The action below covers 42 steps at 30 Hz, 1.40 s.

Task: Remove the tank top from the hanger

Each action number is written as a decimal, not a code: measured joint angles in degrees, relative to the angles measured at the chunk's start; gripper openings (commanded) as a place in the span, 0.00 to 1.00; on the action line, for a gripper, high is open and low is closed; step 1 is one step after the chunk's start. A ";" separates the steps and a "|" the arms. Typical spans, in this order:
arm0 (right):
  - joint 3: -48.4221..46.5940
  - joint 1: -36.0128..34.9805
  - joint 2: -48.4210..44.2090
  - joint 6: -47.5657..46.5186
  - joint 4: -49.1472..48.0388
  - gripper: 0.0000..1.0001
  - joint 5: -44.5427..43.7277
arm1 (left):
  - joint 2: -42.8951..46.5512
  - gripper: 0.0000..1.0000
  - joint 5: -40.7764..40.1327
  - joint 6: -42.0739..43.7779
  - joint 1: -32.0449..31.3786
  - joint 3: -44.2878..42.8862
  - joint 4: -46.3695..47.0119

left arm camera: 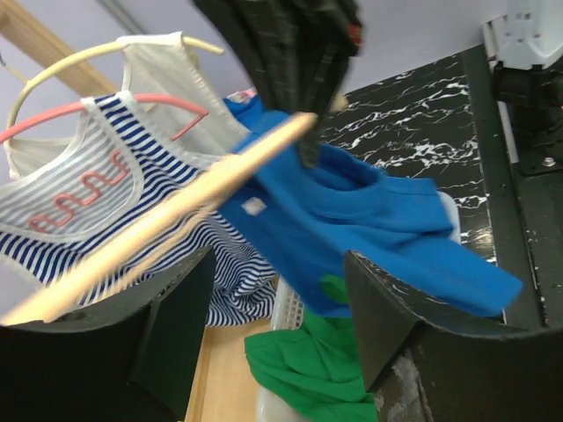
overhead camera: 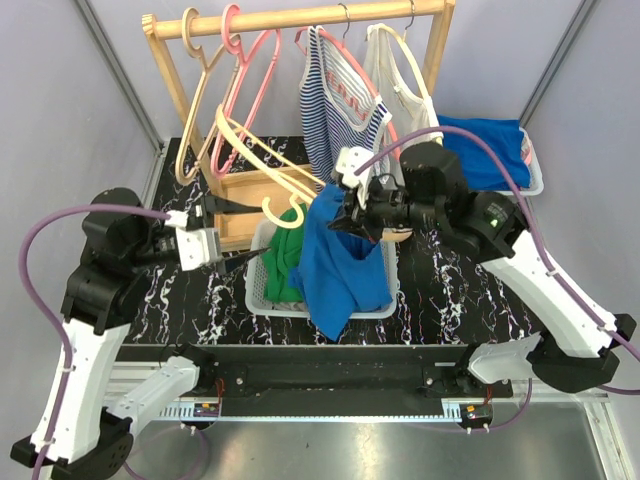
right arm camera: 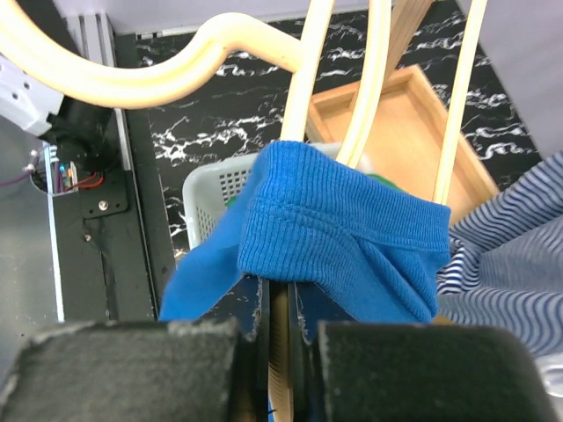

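Blue tank top (overhead camera: pixel 340 265) hanging above white basket (overhead camera: pixel 262 300) near table (overhead camera: pixel 450 300) front edge, partly on cream hanger (right arm camera: pixel 158 75); right fingers (right arm camera: pixel 132 369) pressed together, pinching top; left fingers (left arm camera: pixel 413 343) spread, hanger bar just beyond.

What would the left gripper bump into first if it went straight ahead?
Probably the cream hanger, which crosses just ahead of the open left gripper; the blue tank top hangs behind it. Depth is unclear.

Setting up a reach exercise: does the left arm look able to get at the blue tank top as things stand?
Probably yes: the open left end effector faces the blue tank top from close by; only the cream hanger bar crosses its path.
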State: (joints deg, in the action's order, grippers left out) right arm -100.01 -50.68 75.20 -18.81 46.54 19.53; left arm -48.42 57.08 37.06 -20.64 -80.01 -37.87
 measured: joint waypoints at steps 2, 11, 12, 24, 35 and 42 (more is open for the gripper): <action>-4.20 0.52 1.27 -0.02 2.47 0.00 0.07 | 0.76 0.65 0.76 0.42 -0.11 0.02 -0.66; -7.74 0.52 1.49 1.07 12.87 0.00 12.50 | 0.66 0.73 0.76 6.29 -0.15 -0.13 -5.20; -7.39 0.55 1.40 1.36 13.64 0.00 14.14 | 0.59 0.73 0.76 6.51 -0.15 -0.22 -5.51; -1.62 0.96 -3.74 5.09 15.08 0.00 25.92 | 1.57 0.78 1.73 4.11 -0.22 -4.04 -7.15; 0.87 0.81 -0.07 5.79 16.72 0.00 27.69 | 4.70 0.78 5.88 -4.79 -0.22 -6.54 -1.64; -1.73 0.81 2.75 6.29 17.68 0.00 30.51 | 9.22 0.78 5.84 1.46 -0.33 -1.03 -1.97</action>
State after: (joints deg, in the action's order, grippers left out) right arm -101.73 -49.87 77.95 -12.51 64.23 50.04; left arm -39.20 62.92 38.52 -20.97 -81.03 -39.83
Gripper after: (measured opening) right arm 0.052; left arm 0.776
